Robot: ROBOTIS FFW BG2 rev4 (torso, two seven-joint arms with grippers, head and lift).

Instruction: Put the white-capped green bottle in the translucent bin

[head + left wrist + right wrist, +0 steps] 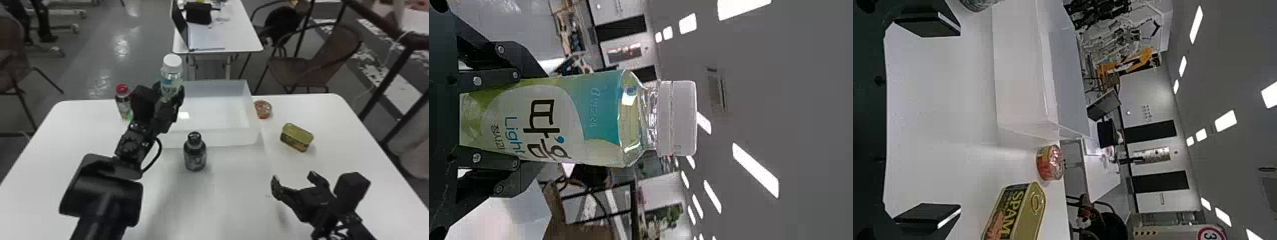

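Head view has the left gripper (170,93) raised at the left side of the low, rectangular translucent bin (209,138), holding the white-capped green bottle (172,75) upright, its white screw cap uppermost; whether the bottle is directly over the bin's inside or just beside its wall cannot be told. Left wrist view makes the hold plain: the two black fingers are parted by the bottle's width and closed on its lower body, one on either side, with the clear neck and the cap beyond them. The right gripper (293,178) is near the robot over the right part of the white table (229,198), its fingers spread wide and empty; right wrist view confirms the broad gap between them. Between the robot and the bin's near wall stands a dark bottle with a black cap (195,156), upright on the table and near the bin. To the bin's left, partly hidden by the left gripper, is a small clear bottle with a red cap (122,99). On the right side, a round, flat red tin (263,109) lies close to the bin, and a yellow rectangular tin with rounded corners (297,137) rests nearer the robot, apart from the round one.
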